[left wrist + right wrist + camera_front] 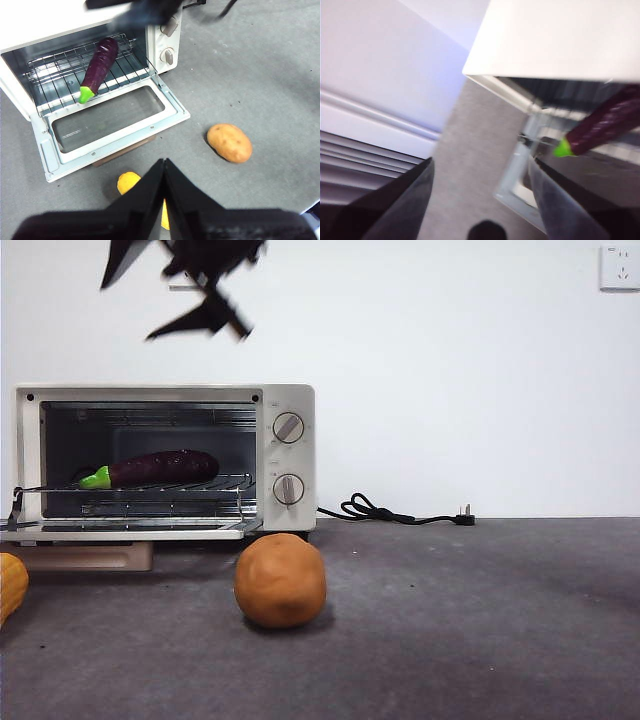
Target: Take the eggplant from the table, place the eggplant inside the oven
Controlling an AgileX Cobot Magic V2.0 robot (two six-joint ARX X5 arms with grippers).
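Nearest my front camera sits a round orange-brown lump (280,580) on the table (480,640), with a yellow-orange item (10,585) cut off at the edge beside it. Neither belongs to the task.

Behind them stands the oven (288,400), door dropped flat. I find the eggplant (160,468) already lying on the wire rack (225,483) inside, free of both arms.

Orientation: its long axis runs roughly along the oven's width, slightly skewed, with the green stem cap (96,479) toward the side away from the knobs (288,427) and nearer the door opening.

Handling, as I judge it: light, fairly stiff, with a glossy and probably slippery skin. A grip across the thick mid-body would hold best; the tapered cap end would likely slide out.

Left gripper (164,162) hangs high above the open door with its jaws pressed together on nothing. Right gripper (480,167), jaws spread wide and empty, sits up beside the oven's top; the view is blurred.

I judge placement complete.
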